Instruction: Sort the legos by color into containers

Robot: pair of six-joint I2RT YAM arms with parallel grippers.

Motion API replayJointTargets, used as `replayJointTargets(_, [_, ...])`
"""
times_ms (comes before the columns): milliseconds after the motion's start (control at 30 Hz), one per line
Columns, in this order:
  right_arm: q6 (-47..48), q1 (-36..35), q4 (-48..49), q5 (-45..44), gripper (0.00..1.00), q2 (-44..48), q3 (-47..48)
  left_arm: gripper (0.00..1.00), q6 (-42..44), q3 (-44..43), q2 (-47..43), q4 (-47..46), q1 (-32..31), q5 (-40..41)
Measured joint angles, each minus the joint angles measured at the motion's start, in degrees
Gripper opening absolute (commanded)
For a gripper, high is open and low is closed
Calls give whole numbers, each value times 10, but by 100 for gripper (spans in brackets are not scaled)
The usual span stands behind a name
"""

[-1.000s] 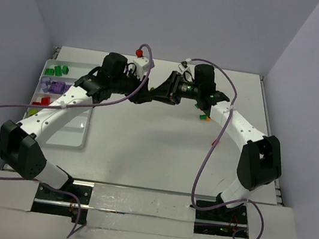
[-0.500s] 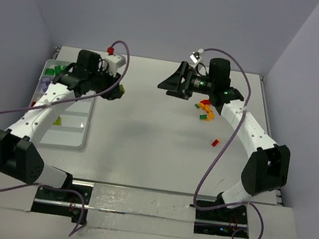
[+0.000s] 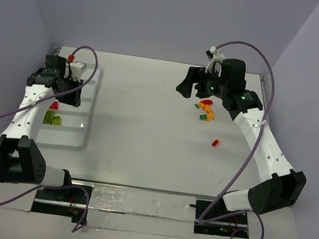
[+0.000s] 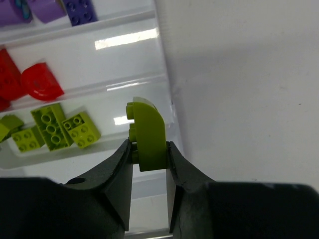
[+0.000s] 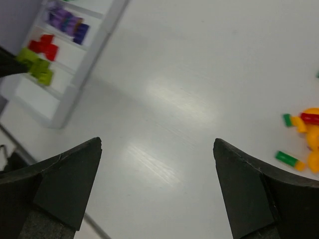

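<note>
My left gripper [image 4: 148, 149] is shut on a lime green lego [image 4: 147, 134], a round-topped brick held upright just above the white tray [image 4: 124, 84]. It hangs at the tray's right edge, over the compartment with other lime legos [image 4: 52, 127]. Red legos [image 4: 40, 87] and purple legos [image 4: 45, 7] lie in the compartments beyond. From above, the left gripper [image 3: 70, 90] is over the tray [image 3: 75, 136] at the left. My right gripper [image 3: 188, 84] is at the back right, open and holding nothing [image 5: 157, 144]. Loose orange, red and green legos [image 3: 205, 110] lie just right of it.
A single red lego [image 3: 216, 143] lies apart on the table, nearer than the cluster. In the right wrist view, orange pieces [image 5: 311, 134] and a green piece [image 5: 286, 158] sit at the right edge, and the tray [image 5: 84, 64] is far left. Purple cables arc over both arms.
The two grippers were together at mid-table. The right gripper opened and drew back to the right. The left arm swung left, carrying the lime lego over the tray.
</note>
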State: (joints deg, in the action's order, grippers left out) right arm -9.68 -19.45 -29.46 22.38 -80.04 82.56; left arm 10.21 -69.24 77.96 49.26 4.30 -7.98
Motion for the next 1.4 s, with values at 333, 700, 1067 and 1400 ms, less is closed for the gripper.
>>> replayJointTargets(333, [110, 11, -61, -99, 100, 2, 0, 8, 29, -14, 41, 43, 71, 54])
replayJointTargets(700, [143, 13, -104, -78, 100, -48, 4, 8, 71, 2, 90, 28, 101, 58])
replayJointTargets(1067, [156, 13, -127, -78, 100, -76, 27, 14, 87, 18, 131, -8, 120, 51])
replayJointTargets(1400, [162, 13, -135, -80, 100, -81, 27, 26, 95, 32, 166, -33, 121, 47])
